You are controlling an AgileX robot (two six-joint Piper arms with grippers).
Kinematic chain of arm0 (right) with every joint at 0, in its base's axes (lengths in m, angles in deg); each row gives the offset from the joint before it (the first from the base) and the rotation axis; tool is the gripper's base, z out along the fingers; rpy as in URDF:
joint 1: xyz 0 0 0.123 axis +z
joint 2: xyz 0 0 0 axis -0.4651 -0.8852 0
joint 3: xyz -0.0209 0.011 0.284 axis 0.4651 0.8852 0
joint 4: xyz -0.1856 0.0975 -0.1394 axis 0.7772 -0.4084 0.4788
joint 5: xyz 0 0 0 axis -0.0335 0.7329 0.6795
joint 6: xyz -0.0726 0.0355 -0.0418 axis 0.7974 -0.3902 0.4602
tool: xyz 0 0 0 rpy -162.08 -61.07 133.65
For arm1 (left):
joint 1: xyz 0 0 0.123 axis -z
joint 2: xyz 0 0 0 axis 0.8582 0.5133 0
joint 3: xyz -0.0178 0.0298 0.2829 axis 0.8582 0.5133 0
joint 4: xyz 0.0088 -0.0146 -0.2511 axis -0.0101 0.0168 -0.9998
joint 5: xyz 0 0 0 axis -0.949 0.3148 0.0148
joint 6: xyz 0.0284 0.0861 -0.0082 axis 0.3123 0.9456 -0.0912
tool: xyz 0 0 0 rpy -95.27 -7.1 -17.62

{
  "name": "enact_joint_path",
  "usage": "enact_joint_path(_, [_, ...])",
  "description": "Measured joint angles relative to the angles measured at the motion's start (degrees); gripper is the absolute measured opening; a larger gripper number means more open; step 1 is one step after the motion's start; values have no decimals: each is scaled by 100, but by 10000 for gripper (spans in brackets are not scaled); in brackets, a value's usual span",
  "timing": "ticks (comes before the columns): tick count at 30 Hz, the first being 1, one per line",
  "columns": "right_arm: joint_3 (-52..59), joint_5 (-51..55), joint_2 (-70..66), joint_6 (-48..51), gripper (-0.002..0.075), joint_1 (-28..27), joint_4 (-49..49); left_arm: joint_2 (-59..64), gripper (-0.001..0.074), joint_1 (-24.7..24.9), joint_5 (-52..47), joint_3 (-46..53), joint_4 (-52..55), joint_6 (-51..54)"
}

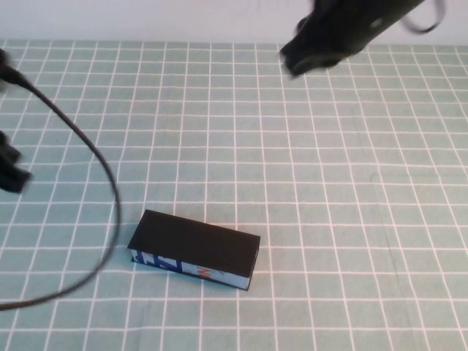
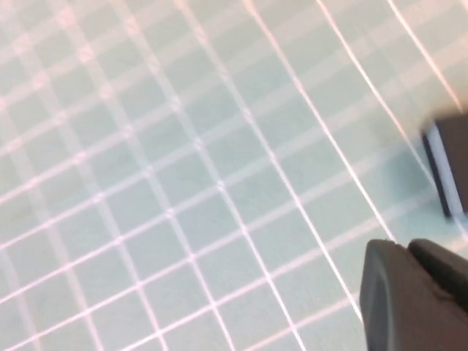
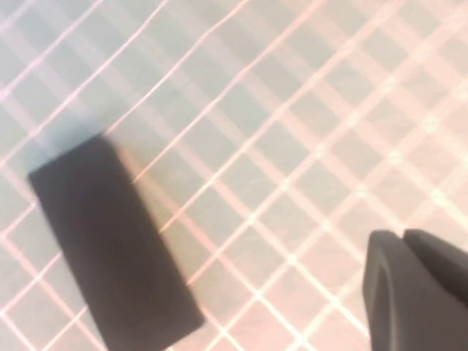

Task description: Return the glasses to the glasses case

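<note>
A closed glasses case (image 1: pixel 194 249) lies on a desk (image 1: pixel 329 219) covered by a pale green cloth with a white grid. The case sits towards the near side, a little left of centre, lying at a slight slant. Its flat black lid is down, and its light blue front side with dark blue and red print faces the robot. The glasses are not visible anywhere; whether they are inside the shut case cannot be told.

The right gripper (image 1: pixel 322 53) hangs high over the far side of the desk, right of centre, well apart from the case. The right wrist view looks down on the case's black lid (image 3: pixel 110 241) from above. Its fingers are pressed together.

The left gripper (image 1: pixel 11 175) shows only as a dark shape at the left edge, beside a looping black cable (image 1: pixel 110 190), also well apart from the case. Its fingers are pressed together too.

The case looks like a stiff, light box with smooth flat faces that may slide on the cloth. A sound hold would likely be across its two long sides near the middle, or at the front lip of the lid to lift it on its hinge.
</note>
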Motion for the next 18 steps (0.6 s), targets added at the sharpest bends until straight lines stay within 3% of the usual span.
enact_joint_path(4, [125, 25, 721, -196, -13, -196, 65, -840, -1, -619, 87, 0, -505, -22])
enact_joint_path(10, [1149, 7, 2023, -252, -13, -172, 29, -1969, -1, -650, 31, 0, -751, 0])
enact_joint_path(18, [3810, -2076, 4375, -753, -13, -172, 309, -3530, -1, -460, 1028, 1053, -844, -231])
